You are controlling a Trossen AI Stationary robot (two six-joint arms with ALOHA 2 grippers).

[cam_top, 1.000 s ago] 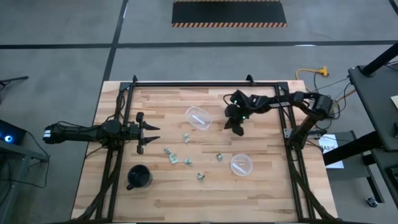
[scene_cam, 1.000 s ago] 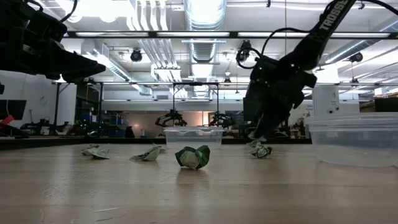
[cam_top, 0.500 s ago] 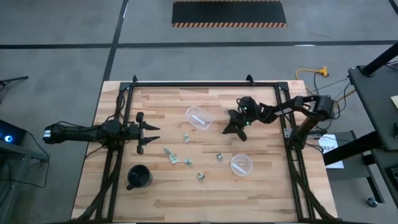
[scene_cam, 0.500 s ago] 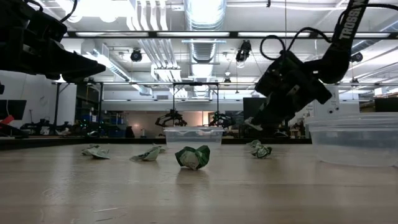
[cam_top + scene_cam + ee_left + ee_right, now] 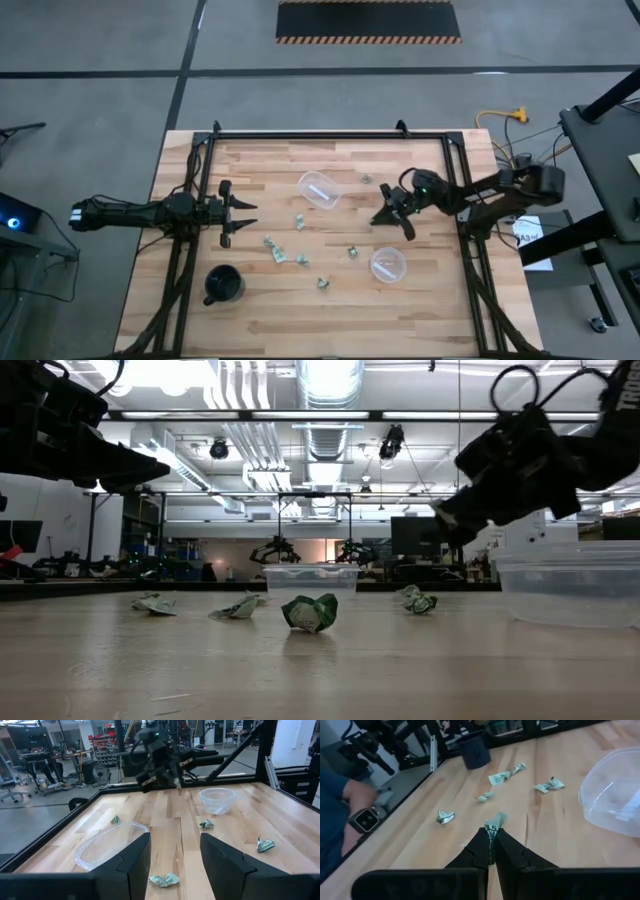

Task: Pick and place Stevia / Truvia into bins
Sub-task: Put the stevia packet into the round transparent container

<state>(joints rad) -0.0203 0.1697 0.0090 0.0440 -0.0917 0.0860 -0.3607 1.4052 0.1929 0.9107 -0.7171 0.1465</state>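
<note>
Fingers (image 5: 485, 851) of the right gripper (image 5: 394, 211) pinch a Stevia packet (image 5: 494, 822), seen only by its wrist view. Just beyond their tips, overhead, sits one clear cup (image 5: 388, 265). The left gripper (image 5: 240, 213) waits spread.

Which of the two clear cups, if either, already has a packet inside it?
Neither. The far cup, beside the table's middle: only a light reflection shows in it. The near cup, below the right gripper, looks empty.

Evenly lit from ceiling strip lights (image 5: 330, 380), glaring above the motion-blurred right gripper (image 5: 470, 510), arms silhouetted, soft shadows.
</note>
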